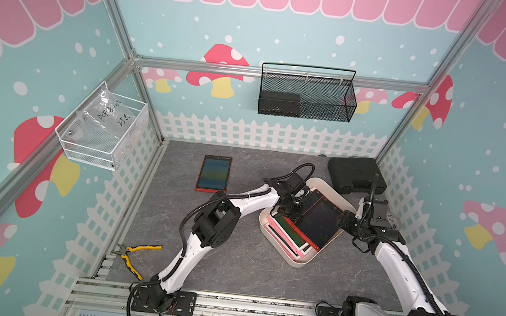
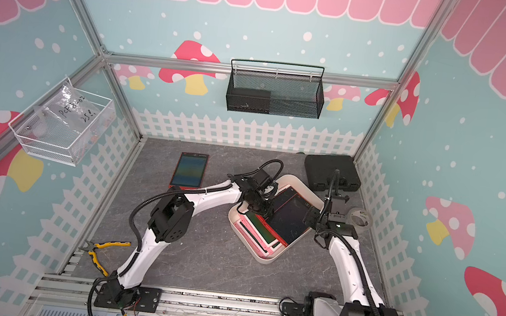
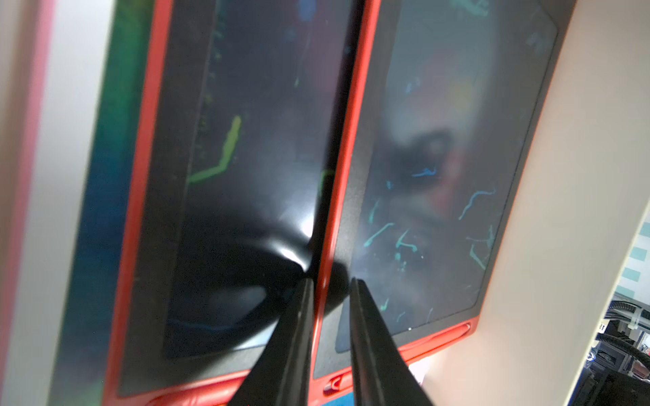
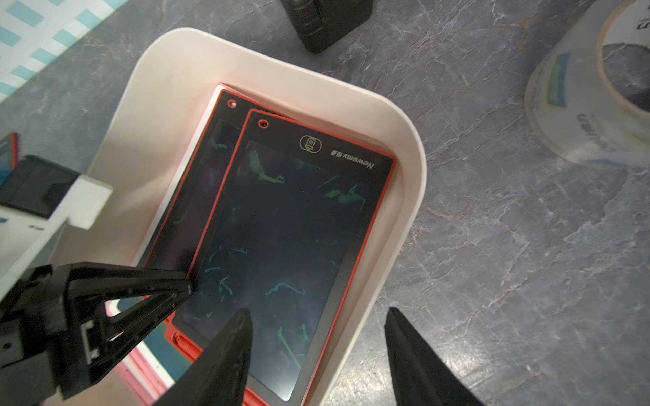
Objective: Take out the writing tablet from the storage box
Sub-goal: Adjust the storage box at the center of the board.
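The cream-white storage box (image 1: 296, 263) (image 2: 262, 259) (image 4: 415, 158) stands right of centre and holds a stack of several tablets. The top writing tablet (image 1: 319, 223) (image 3: 439, 140) (image 4: 281, 228) has a red frame and a dark screen, and it lies askew on the stack. My left gripper (image 1: 292, 212) (image 3: 330, 281) is part open at that tablet's long left edge, with one finger on each side of the red rim. My right gripper (image 1: 346, 219) (image 4: 318, 316) is open. It straddles the box's right wall, one fingertip over the screen and the other over the table.
Another red tablet (image 1: 213, 173) lies flat on the table at the back left. A black case (image 1: 355, 175) sits behind the box and a tape roll (image 4: 598, 88) to its right. Yellow pliers (image 1: 133, 254) lie at the front left. Wire baskets (image 1: 307, 93) (image 1: 102, 128) hang on the walls.
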Controlling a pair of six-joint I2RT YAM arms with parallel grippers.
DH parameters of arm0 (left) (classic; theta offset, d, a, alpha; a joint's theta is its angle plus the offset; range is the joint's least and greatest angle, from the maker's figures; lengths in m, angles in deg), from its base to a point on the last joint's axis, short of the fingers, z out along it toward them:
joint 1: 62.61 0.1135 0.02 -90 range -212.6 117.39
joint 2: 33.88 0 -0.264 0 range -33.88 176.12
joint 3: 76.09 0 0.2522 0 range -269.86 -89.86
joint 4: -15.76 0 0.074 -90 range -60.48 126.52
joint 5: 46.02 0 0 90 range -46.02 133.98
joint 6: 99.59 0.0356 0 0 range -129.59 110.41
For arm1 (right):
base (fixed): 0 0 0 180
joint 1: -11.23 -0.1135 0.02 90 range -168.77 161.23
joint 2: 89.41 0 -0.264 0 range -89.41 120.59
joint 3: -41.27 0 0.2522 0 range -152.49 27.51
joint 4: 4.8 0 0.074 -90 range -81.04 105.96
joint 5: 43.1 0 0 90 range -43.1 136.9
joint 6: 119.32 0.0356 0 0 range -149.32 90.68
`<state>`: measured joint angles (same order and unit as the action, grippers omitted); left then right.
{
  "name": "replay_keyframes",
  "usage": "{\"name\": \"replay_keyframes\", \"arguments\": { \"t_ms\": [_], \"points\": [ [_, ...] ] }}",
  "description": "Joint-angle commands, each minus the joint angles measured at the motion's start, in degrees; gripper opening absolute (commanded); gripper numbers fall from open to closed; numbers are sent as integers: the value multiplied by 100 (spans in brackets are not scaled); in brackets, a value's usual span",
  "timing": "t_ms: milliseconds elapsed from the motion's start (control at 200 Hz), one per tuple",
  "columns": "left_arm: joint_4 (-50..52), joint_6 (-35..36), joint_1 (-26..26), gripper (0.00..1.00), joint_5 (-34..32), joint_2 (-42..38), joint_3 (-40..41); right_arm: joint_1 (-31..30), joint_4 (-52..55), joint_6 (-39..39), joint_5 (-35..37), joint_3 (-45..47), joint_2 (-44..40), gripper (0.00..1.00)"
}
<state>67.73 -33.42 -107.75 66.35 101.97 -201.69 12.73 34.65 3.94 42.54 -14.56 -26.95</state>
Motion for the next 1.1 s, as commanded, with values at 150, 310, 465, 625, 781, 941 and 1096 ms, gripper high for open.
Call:
{"name": "replay_keyframes", "arguments": {
  "t_ms": [150,310,465,625,781,941,1096],
  "points": [
    [531,-21,-223,23,31,214,189,-27,56,365,-137,580,-374,58],
    [510,-28,-223,23,33,203,193,-27,-345,407,-413,983,-81,57],
    [477,-25,-238,23,59,234,200,-27,-688,353,-515,998,326,54],
    [477,-23,-268,23,96,265,170,-6,-536,1,20,618,781,41],
    [481,-83,-358,23,88,349,110,80,-541,-319,159,157,1418,24],
    [483,-192,-636,23,26,379,80,382,-434,-758,431,-216,1823,15],
    [485,-307,-855,23,162,468,-38,606,-396,-929,402,-462,1991,14]
  ]
}}
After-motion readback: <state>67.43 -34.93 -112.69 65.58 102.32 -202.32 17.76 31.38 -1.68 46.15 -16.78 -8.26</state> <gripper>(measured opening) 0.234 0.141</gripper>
